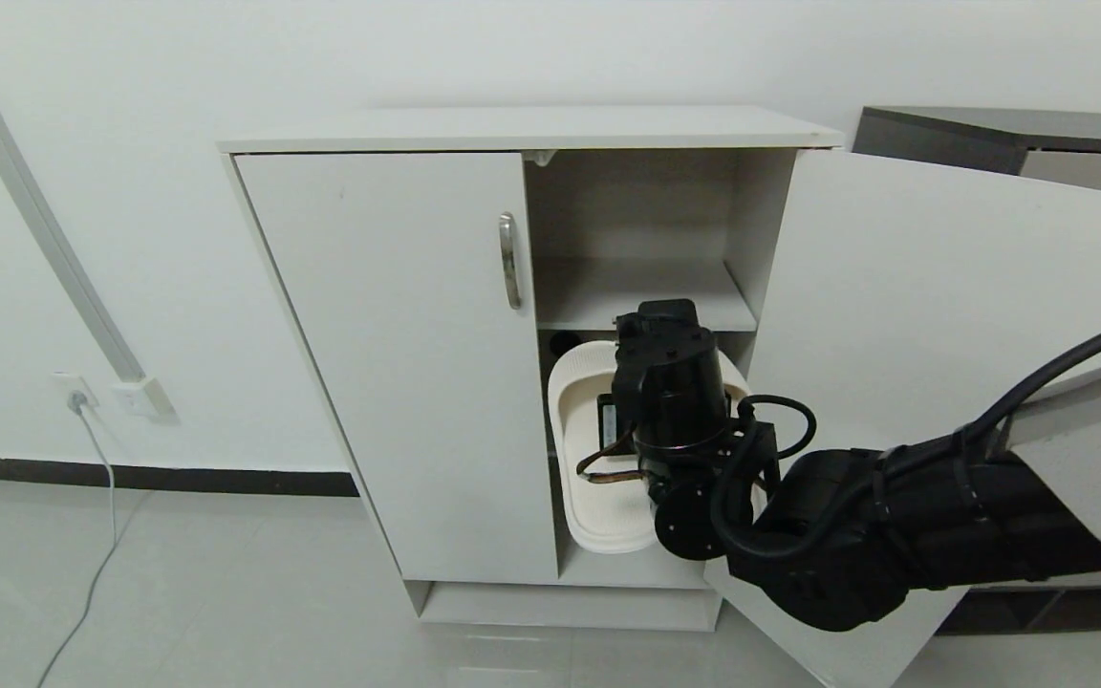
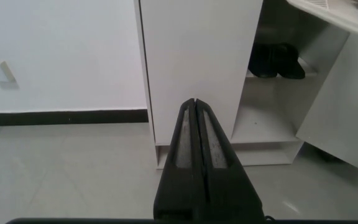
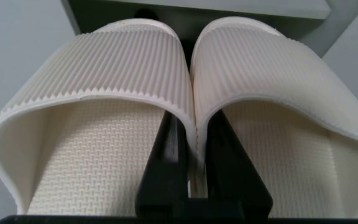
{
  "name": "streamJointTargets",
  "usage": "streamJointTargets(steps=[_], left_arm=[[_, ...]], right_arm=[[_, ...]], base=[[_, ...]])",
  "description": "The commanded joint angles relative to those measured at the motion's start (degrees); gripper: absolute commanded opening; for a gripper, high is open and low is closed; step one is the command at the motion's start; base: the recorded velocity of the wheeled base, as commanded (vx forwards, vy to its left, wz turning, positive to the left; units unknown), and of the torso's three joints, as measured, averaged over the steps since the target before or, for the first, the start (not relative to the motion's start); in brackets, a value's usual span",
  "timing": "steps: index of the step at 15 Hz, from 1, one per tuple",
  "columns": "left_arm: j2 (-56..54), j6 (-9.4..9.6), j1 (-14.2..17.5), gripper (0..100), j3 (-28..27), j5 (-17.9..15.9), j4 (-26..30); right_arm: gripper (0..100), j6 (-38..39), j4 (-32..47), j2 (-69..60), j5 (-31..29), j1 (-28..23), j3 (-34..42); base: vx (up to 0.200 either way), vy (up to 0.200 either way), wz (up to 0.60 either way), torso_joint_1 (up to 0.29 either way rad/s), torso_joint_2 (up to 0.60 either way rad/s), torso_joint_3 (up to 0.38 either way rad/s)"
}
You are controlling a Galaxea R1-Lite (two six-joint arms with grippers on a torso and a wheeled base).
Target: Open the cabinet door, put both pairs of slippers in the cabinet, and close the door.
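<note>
Item: pair of cream slippers [image 3: 129,68] with ribbed foam straps, held side by side at the cabinet [image 1: 388,363] opening. Their toes point inward, below the cabinet's upper shelf [image 1: 636,296] and beside its swung-out right door [image 1: 923,287]. We judge them light, soft and springy, with a textured footbed. The present hold suits them: the right gripper [image 3: 194,146] pinches the two touching inner strap walls together, so both should travel as one. Squeezed foam may twist or slip, so we would set them down flat. The right wrist view gives us this pinch, which the arm hides in the head view. The left wrist view adds the black slippers [image 2: 277,61], already on a shelf inside the cabinet. It also shows the left gripper [image 2: 194,109], pressed together and empty, standing off in front of the cabinet.
</note>
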Motion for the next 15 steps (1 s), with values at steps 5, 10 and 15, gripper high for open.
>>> streamJointTargets(steps=[5, 10, 15], left_arm=[[0.07, 0.00, 0.02, 0, 0.01, 0.03, -0.01], [0.07, 0.00, 0.02, 0, 0.01, -0.06, -0.01], [0.07, 0.00, 0.02, 0, 0.01, -0.06, -0.01]], right_arm=[[0, -2.36, -0.12, -2.50, -1.01, -0.38, -0.36], [0, -2.80, -0.21, -2.59, -1.01, -1.18, -1.42], [0, -2.80, -0.21, -2.77, -1.01, -1.44, -1.33]], base=[[0.000, 0.000, 0.00, 0.000, 0.00, 0.000], [0.080, 0.000, 0.00, 0.002, 0.00, 0.001], [0.200, 0.000, 0.00, 0.005, 0.00, 0.003]])
